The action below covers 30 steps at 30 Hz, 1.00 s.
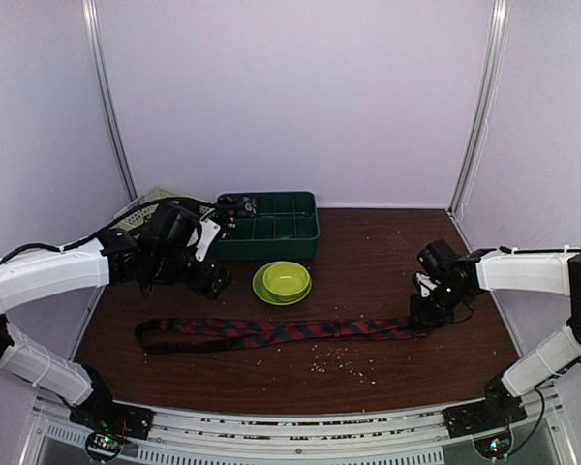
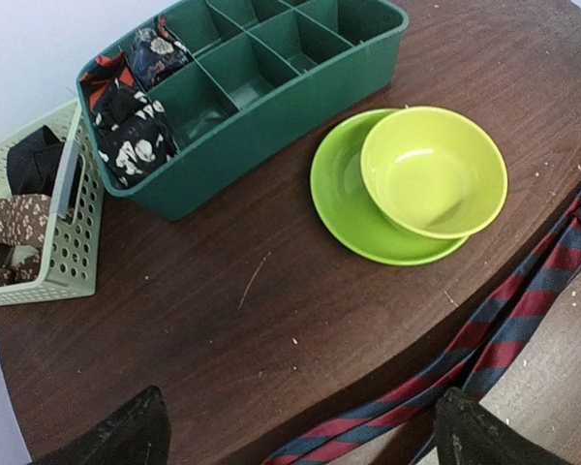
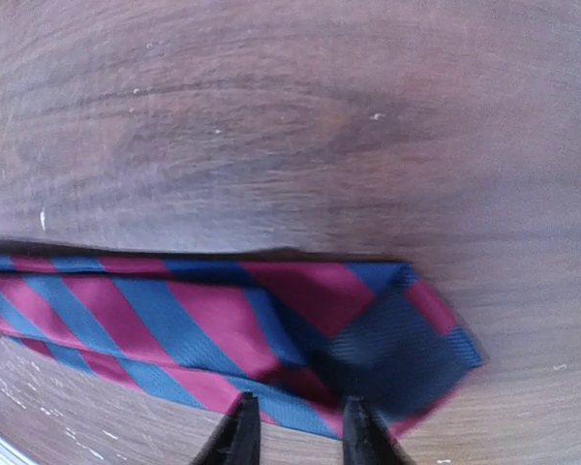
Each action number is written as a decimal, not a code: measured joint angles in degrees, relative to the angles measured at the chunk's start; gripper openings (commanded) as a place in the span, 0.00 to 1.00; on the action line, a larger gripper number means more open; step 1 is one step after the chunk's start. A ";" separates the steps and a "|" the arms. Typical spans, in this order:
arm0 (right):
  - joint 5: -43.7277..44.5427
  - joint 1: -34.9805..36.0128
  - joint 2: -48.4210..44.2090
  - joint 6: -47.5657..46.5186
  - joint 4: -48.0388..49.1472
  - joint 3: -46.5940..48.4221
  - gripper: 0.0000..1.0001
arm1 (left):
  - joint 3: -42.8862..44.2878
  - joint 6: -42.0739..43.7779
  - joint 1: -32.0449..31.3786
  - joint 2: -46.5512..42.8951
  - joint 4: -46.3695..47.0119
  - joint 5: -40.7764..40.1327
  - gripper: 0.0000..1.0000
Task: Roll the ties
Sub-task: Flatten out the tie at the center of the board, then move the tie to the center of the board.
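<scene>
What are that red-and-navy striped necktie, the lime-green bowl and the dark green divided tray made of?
Red-and-navy striped necktie: woven fabric, slightly sheeny; a fine weave shows at its folded tip.
Lime-green bowl: probably smooth, glossy plastic, given its soft highlights.
Dark green divided tray: likely moulded plastic, with thin uniform walls and a dull shine.

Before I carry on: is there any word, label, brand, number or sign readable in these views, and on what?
No readable text, number or logo in any view.
Striped tie: stripes only; its folded-back end is blurred in the right wrist view, and no label shows.
Rolled ties in the green tray: white printed shapes, not letters.
Basket, bowl, plate: unmarked.
</scene>
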 measured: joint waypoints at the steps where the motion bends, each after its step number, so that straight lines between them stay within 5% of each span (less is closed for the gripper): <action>1: 0.04 -0.57 -0.94 -0.61 -0.15 -0.55 0.42 | 0.15 -0.24 0.39 0.20 -0.72 0.81 0.98; 9: -4.92 -0.24 -6.84 -2.25 1.60 2.78 0.49 | 0.13 -1.42 2.10 1.38 -4.02 9.64 0.98; 17: -12.50 11.02 7.93 -0.07 9.46 11.23 0.47 | -2.89 -3.34 5.75 -1.22 -5.51 15.80 0.98; 30: -15.82 10.69 10.82 6.80 18.86 2.69 0.48 | -2.10 -4.04 5.75 -0.37 -5.31 18.05 0.98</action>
